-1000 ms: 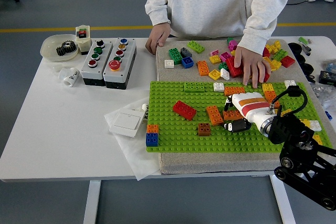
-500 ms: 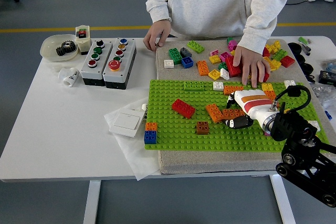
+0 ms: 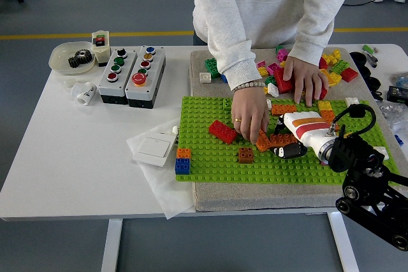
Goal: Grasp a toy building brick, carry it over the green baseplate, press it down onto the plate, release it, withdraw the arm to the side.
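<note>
The green baseplate (image 3: 210, 164) lies on a grey mat at the table's front right. My right hand (image 3: 284, 137), white with black fingers, rests low on the plate, its fingers curled around an orange brick (image 3: 282, 139) that sits on the studs. A person's hand (image 3: 250, 116) reaches down from the far side and touches a second orange brick (image 3: 262, 142) just left of mine. The person's other hand (image 3: 306, 81) rests on the loose bricks behind the plate. A red brick (image 3: 223, 132), a brown brick (image 3: 246, 155) and an orange-on-blue stack (image 3: 184, 162) also stand on the plate.
Loose bricks (image 3: 335, 65) cover the mat behind the plate. Two button boxes (image 3: 131, 74), a bowl of gears (image 3: 71, 57) and a white roll (image 3: 86, 93) stand at the left. A white switch plate (image 3: 155, 149) lies on paper left of the baseplate.
The person's hand has come off the mat's far left corner and reached onto the plate, next to my hand. My right hand has barely moved.
</note>
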Controlling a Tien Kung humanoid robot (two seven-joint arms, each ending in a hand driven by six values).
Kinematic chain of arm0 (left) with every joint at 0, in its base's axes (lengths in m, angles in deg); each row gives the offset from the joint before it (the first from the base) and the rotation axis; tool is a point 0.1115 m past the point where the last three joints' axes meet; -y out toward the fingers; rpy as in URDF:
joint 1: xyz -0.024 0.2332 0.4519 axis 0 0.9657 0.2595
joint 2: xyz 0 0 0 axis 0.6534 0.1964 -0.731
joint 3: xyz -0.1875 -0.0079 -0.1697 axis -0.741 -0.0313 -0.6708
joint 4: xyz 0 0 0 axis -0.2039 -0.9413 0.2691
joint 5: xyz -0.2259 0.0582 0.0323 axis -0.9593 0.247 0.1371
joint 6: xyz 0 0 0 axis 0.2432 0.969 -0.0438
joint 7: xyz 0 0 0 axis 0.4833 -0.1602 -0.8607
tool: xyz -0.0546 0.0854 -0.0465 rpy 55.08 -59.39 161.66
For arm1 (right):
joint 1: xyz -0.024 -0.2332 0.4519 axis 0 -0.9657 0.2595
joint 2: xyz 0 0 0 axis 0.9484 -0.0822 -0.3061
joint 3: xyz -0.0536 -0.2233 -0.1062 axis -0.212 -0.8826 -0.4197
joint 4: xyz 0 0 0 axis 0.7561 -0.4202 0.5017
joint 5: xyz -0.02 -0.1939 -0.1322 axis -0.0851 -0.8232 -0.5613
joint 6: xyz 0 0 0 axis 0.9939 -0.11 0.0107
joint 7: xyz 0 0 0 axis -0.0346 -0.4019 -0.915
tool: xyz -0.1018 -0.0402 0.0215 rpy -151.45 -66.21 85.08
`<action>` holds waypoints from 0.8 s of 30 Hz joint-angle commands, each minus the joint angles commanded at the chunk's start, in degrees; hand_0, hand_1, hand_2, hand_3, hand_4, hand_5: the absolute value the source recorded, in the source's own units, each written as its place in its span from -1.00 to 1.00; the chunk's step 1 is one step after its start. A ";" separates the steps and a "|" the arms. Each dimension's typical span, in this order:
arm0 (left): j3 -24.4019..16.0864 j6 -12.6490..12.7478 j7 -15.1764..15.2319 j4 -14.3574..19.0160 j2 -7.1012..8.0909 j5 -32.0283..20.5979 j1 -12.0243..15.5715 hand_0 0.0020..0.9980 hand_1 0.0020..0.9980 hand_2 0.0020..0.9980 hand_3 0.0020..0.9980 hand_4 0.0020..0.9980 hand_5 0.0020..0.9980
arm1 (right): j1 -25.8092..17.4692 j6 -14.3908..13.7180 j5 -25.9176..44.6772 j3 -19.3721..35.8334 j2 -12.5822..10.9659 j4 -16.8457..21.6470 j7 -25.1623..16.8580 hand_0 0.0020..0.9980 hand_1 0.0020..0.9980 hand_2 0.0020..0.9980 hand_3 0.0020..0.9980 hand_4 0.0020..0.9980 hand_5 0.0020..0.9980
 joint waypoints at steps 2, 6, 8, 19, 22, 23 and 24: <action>-0.17 -0.05 -0.05 0.01 -0.04 0.17 0.02 0.57 0.55 0.57 0.18 0.25 0.23 | -0.02 -0.08 -0.02 0.06 -0.03 -0.08 -0.01 0.04 0.15 0.37 0.11 0.66 -0.16; -0.20 -0.09 -0.08 0.03 -0.06 0.16 0.04 0.57 0.55 0.57 0.18 0.25 0.23 | -0.08 -0.15 -0.03 0.24 -0.13 0.01 0.03 0.04 0.15 0.36 0.11 0.67 -0.15; -0.28 -0.14 -0.10 0.02 -0.10 0.36 0.05 0.57 0.55 0.57 0.18 0.25 0.23 | -0.15 -0.19 0.01 0.33 -0.15 0.09 0.05 0.04 0.15 0.36 0.11 0.67 -0.15; -0.48 -0.31 -0.22 0.11 -0.14 0.80 0.36 0.58 0.55 0.57 0.18 0.25 0.23 | -0.72 -0.63 -0.22 0.60 0.10 0.52 0.05 0.04 0.16 0.36 0.12 0.69 -0.14; -0.60 -0.35 -0.24 0.13 -0.12 1.00 0.40 0.58 0.55 0.57 0.18 0.25 0.23 | -0.91 -1.10 -0.30 0.99 0.04 1.00 0.06 0.02 0.17 0.37 0.13 0.70 -0.13; -0.55 -0.38 -0.24 0.15 -0.10 0.99 0.42 0.58 0.55 0.57 0.18 0.25 0.23 | -0.92 -1.30 -0.11 1.07 0.03 1.10 0.03 0.02 0.17 0.37 0.13 0.70 -0.13; -0.52 -0.40 -0.23 0.15 -0.09 0.98 0.43 0.58 0.55 0.57 0.18 0.25 0.23 | -0.92 -1.40 -0.02 1.10 0.02 1.14 0.02 0.02 0.17 0.37 0.13 0.70 -0.13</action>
